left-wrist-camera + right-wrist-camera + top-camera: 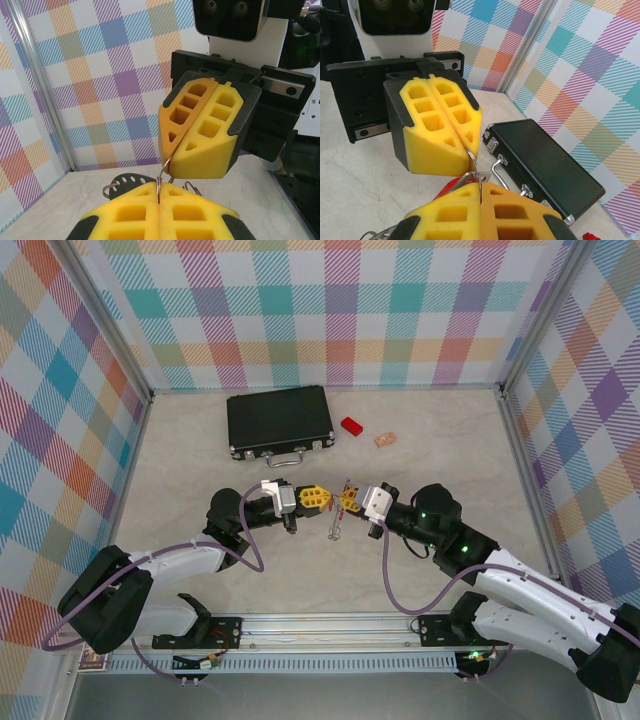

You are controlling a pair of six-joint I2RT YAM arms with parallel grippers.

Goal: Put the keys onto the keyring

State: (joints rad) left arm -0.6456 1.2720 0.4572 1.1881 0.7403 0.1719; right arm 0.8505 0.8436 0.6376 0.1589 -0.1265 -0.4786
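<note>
The left hand [159,200] is clamped shut on the keyring [159,181], whose thin wire runs straight out of its yellow pads into the right hand [481,192], also closed on it, tip to tip just ahead. The wire looks light, stiff but springy, and likely slippery enough to pivot in soft pads, so bare arc between the small loops seems the safest hold. The keys are hard to make out: 1 slim silver piece [334,530] dangles just below the 2 hands, and a red scrap [451,187] beside the right hand could be a key head or the ring's red arc. Most of the hoop is hidden by pads. Beyond the hands on the tabletop [200,470] lie a black case [545,165] and a red block [352,425].
</note>
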